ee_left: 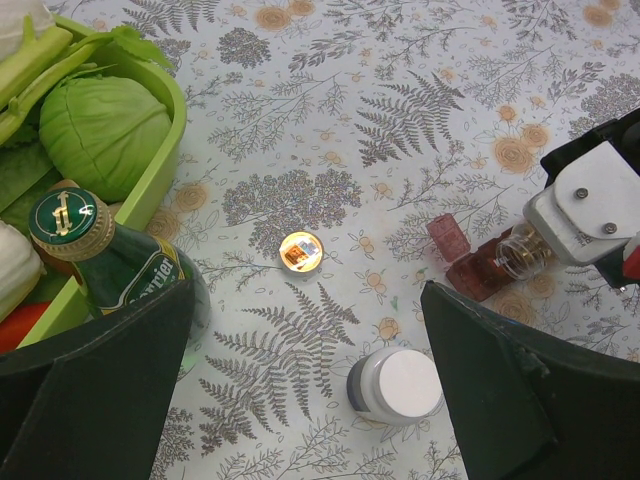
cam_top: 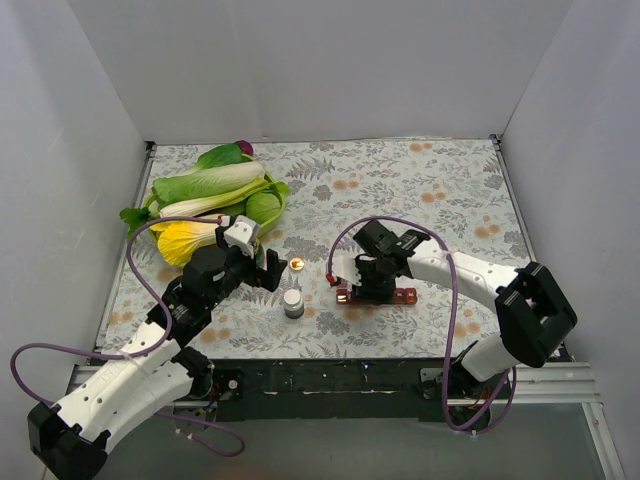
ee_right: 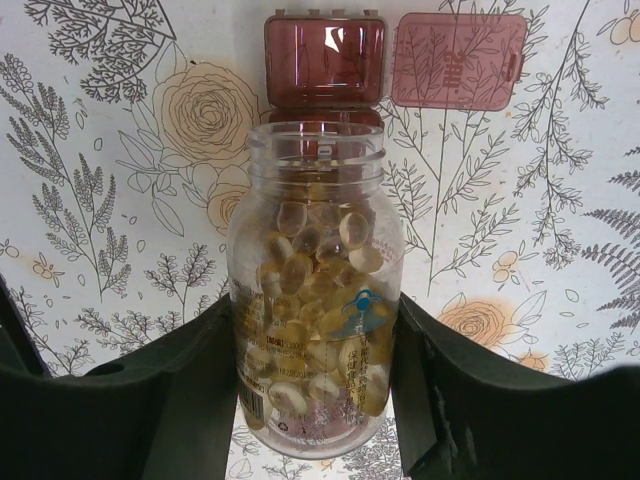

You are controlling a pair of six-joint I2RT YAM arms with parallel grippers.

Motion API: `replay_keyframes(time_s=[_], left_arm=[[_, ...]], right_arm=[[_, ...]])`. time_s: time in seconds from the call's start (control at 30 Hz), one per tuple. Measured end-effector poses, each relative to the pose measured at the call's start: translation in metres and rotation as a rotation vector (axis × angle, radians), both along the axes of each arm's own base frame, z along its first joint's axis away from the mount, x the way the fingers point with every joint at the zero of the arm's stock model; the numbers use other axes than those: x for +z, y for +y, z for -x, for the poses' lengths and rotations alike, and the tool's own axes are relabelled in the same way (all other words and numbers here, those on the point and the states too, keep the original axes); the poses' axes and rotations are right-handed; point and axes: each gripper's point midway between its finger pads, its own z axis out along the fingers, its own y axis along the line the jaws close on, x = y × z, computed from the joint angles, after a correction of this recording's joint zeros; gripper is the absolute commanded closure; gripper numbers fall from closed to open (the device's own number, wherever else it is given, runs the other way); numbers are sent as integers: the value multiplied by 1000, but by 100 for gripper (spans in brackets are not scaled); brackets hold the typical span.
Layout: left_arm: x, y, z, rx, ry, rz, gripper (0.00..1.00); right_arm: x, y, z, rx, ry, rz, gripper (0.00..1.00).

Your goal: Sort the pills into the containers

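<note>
The containers, a dark red translucent strip (cam_top: 392,296), lie on the floral table; the strip also shows in the left wrist view (ee_left: 480,272). One of its lids stands open (ee_right: 325,58) (ee_right: 458,60). My right gripper (ee_right: 315,385) is shut on a clear uncapped bottle (ee_right: 315,290) full of yellow softgel pills. The bottle is tilted, its mouth at the strip's open end compartment. In the top view the right gripper (cam_top: 365,282) is over the strip's left end. My left gripper (ee_left: 310,400) (cam_top: 268,272) is open and empty, above the table to the left.
A small grey bottle with a white cap (ee_left: 395,385) (cam_top: 293,303) stands between my left fingers, nearer the right one. A small round cap, orange inside (ee_left: 300,252), lies beyond it. A green bottle (ee_left: 90,250) stands by a green tray (ee_left: 160,165) of vegetables at the left.
</note>
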Motion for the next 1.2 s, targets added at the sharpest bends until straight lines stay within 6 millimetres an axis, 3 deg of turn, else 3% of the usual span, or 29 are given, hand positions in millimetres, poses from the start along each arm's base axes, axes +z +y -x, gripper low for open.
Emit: replay_keyframes(time_s=[1.2], left_arm=[[-1,9,-6,57,-11,-18,2]], right_arm=[[-1,2,-5,7,-19,124,99]])
